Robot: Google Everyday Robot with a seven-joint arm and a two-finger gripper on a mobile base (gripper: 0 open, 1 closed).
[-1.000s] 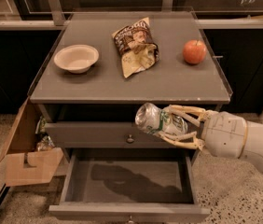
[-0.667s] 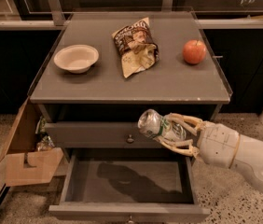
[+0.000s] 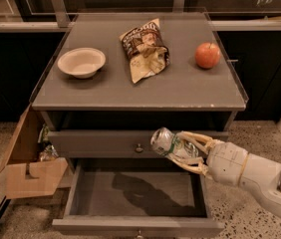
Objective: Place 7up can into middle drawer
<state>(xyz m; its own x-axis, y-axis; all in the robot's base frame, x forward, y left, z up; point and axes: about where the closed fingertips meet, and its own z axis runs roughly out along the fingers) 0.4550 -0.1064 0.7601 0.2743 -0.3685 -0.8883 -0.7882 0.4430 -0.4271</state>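
Pincer [image 3: 178, 147] closed around the tilted 7up can [image 3: 168, 143], I hold it above the rear of the middle drawer [image 3: 90, 198], toward the side wall nearest my arm [image 3: 250, 171]. Released this high, it could bounce and roll; lowering carelessly, I might clip that wall.

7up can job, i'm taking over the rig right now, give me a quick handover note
Hand: shut on the 7up can, in front of the right half of the closed drawer.
7up can: held tilted, top end pointing up and left, above the right side of the open middle drawer; not inside it yet.
Done: middle drawer is pulled open, can is grasped.
Left: lower the can into the drawer, let go, and pull the hand clear.
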